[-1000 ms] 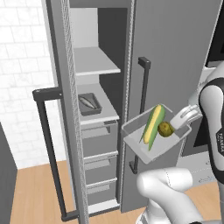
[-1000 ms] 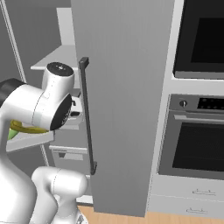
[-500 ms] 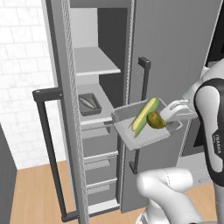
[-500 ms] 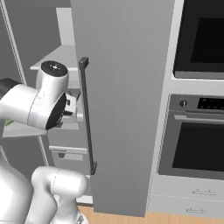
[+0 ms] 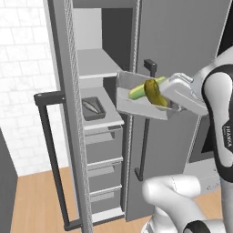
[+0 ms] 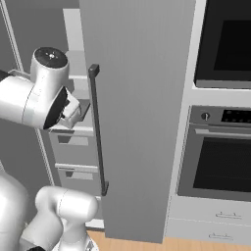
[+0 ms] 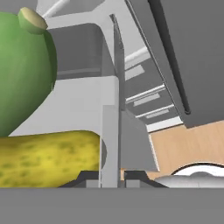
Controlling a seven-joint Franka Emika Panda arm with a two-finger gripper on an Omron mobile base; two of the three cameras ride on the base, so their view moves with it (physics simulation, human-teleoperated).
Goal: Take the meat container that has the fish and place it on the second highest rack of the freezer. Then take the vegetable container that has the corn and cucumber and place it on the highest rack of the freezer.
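Looking through the left base view, we see the 2-finger gripper (image 5: 172, 105) clamped narrowly on the near wall of the shallow light-grey vegetable container (image 5: 136, 103), which hangs in the air, tilted, in front of the open tall grey freezer (image 5: 98, 68). The tray sits level with the highest pale shelf (image 5: 93, 66) and just outside it. It carries 1 yellow corn cob (image 5: 154, 93) and 1 green cucumber (image 5: 141, 90), lying side by side. On the shelf below rests the shallow dark-grey meat container (image 5: 94, 109) with the slim silver-grey fish (image 5: 92, 107) inside.

From the right base view, we see the white arm (image 6: 37, 95) at the left, beside the freezer door with its long black bar handle (image 6: 98, 132).

Through the hand view, we see the corn (image 7: 48, 157) and cucumber (image 7: 24, 70) close up, with the tray wall (image 7: 113, 131) pinched between the fingertips (image 7: 91, 178).
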